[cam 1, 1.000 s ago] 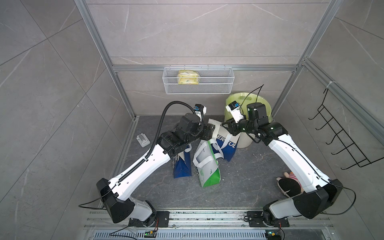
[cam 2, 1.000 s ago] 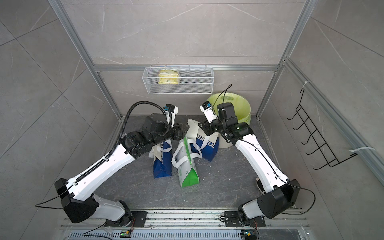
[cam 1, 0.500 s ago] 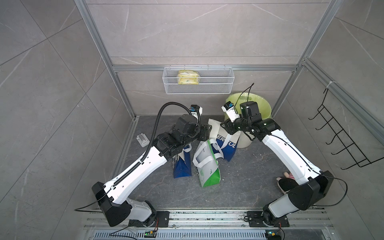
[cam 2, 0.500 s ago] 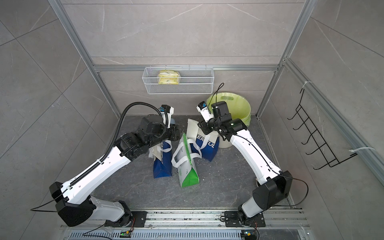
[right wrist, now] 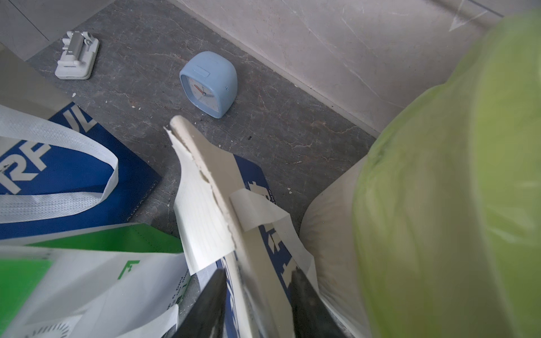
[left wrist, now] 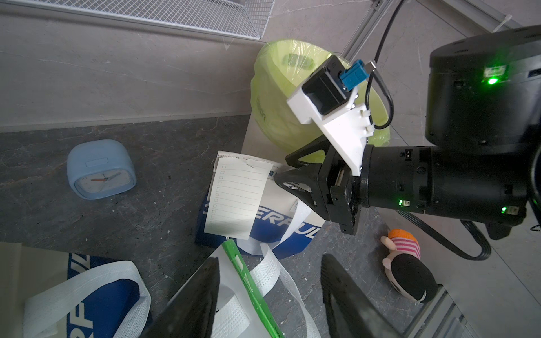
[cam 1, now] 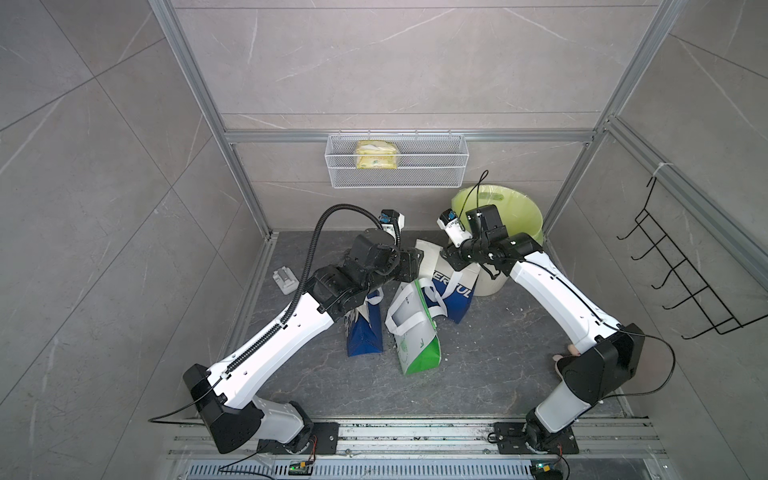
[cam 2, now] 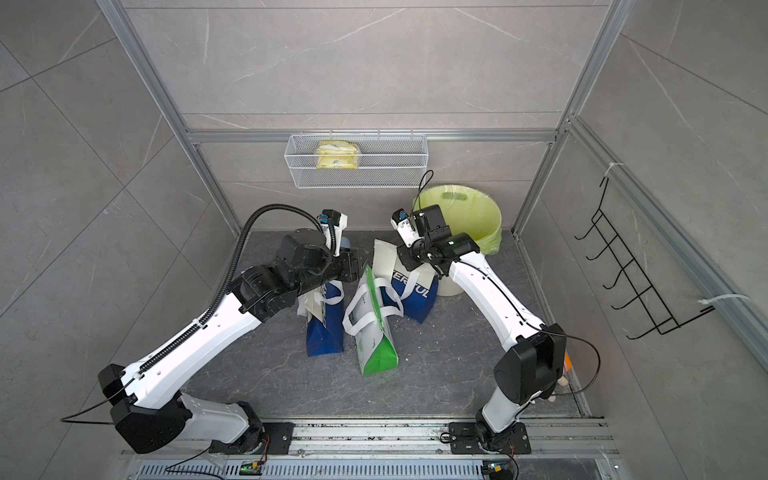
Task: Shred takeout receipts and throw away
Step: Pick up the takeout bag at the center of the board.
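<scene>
A white lined takeout receipt point(left wrist: 238, 196) hangs on the face of the far blue-and-white bag point(cam 1: 453, 291), just under its upper edge. In the right wrist view the receipt point(right wrist: 202, 222) is seen at a slant. My right gripper point(right wrist: 257, 272) is open, its jaws straddling that bag's upper edge beside the receipt; the same gripper point(left wrist: 285, 166) shows from the left wrist. My left gripper point(left wrist: 270, 263) is open above the green-and-white bag point(cam 1: 415, 345), with the bag's green rim and a white handle between its fingers, not pinched. The lime-lined bin point(cam 1: 511, 212) stands right behind the far bag.
A second blue-and-white bag point(cam 1: 363, 332) stands under the left arm. A pale blue alarm clock point(right wrist: 209, 83) and a small white device point(cam 1: 286, 279) sit near the back left. A plush toy point(left wrist: 407, 263) lies by the right arm's base. A wire basket point(cam 1: 397, 160) hangs on the back wall.
The right wrist has slid a little to the left, over the far blue-and-white bag. The left arm drew slightly left, then held still.
</scene>
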